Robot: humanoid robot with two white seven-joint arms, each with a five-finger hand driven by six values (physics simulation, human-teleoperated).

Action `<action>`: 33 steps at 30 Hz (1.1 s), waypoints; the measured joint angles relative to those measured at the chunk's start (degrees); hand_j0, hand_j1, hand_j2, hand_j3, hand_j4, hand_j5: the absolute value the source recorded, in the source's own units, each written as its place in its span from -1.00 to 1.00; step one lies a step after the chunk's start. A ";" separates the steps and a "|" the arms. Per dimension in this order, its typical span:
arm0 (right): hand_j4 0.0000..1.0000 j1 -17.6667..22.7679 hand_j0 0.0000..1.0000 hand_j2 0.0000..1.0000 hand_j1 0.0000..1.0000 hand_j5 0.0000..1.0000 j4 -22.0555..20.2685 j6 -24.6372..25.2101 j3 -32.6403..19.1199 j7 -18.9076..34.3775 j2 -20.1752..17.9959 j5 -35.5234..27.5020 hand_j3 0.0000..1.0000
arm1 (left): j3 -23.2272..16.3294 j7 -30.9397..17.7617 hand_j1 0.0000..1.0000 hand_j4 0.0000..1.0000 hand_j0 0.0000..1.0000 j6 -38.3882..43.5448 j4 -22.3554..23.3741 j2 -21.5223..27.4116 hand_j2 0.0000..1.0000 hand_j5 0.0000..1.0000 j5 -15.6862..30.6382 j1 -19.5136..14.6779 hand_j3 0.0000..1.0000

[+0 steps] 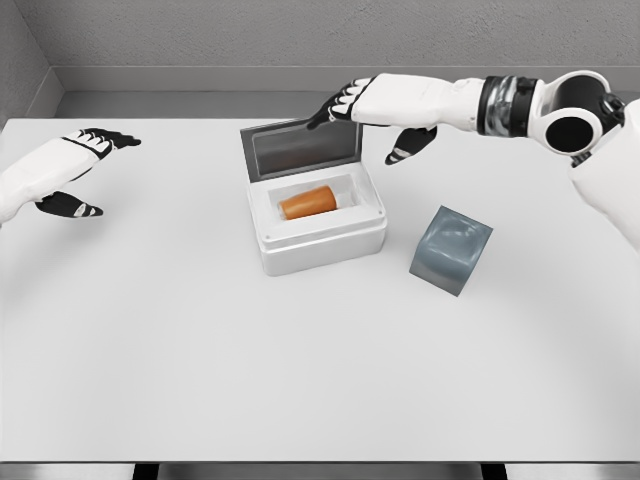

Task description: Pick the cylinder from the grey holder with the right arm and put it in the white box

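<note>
White table [200, 380] (matte), grey walls [300, 30]; white box [320, 245] holds orange cylinder [305, 203].

I have one view only, from the head camera, looking forward and steeply down over the white counter [300, 380]. It sits fairly near: the counter fills most of the frame, its near edge at the bottom, grey walls along the top.

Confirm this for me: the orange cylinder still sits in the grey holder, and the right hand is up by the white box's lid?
Not quite. The head view shows the orange cylinder lying inside the white box, not in the grey holder. The right hand is indeed by the lid.
</note>
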 measured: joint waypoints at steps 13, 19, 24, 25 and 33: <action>1.00 18.37 1.00 1.00 1.00 1.00 -17.66 -1.44 -18.51 0.01 -22.06 -7.29 1.00 | -1.07 -0.14 1.00 1.00 1.00 0.01 5.40 -5.77 1.00 1.00 -0.34 -9.05 1.00; 1.00 22.15 1.00 1.00 1.00 1.00 -18.78 -1.48 -19.91 0.01 -26.11 -8.82 1.00 | -1.19 -13.94 1.00 1.00 1.00 -0.02 10.34 -9.82 1.00 1.00 9.09 -12.30 1.00; 1.00 21.80 1.00 1.00 1.00 1.00 -19.55 -1.45 -20.39 0.00 -26.50 -8.85 1.00 | -1.19 -25.93 1.00 1.00 1.00 -0.10 10.24 -13.13 1.00 1.00 16.69 -13.54 1.00; 1.00 21.88 1.00 1.00 1.00 1.00 -19.62 -1.46 -20.44 0.00 -26.50 -8.71 1.00 | -1.20 -26.78 1.00 1.00 1.00 -0.11 9.56 -13.45 1.00 1.00 17.59 -13.54 1.00; 1.00 22.24 1.00 1.00 1.00 1.00 -19.85 -1.46 -20.54 0.00 -26.61 -8.43 1.00 | -0.66 -28.78 1.00 1.00 1.00 -0.12 6.00 -15.31 1.00 1.00 19.63 -14.85 1.00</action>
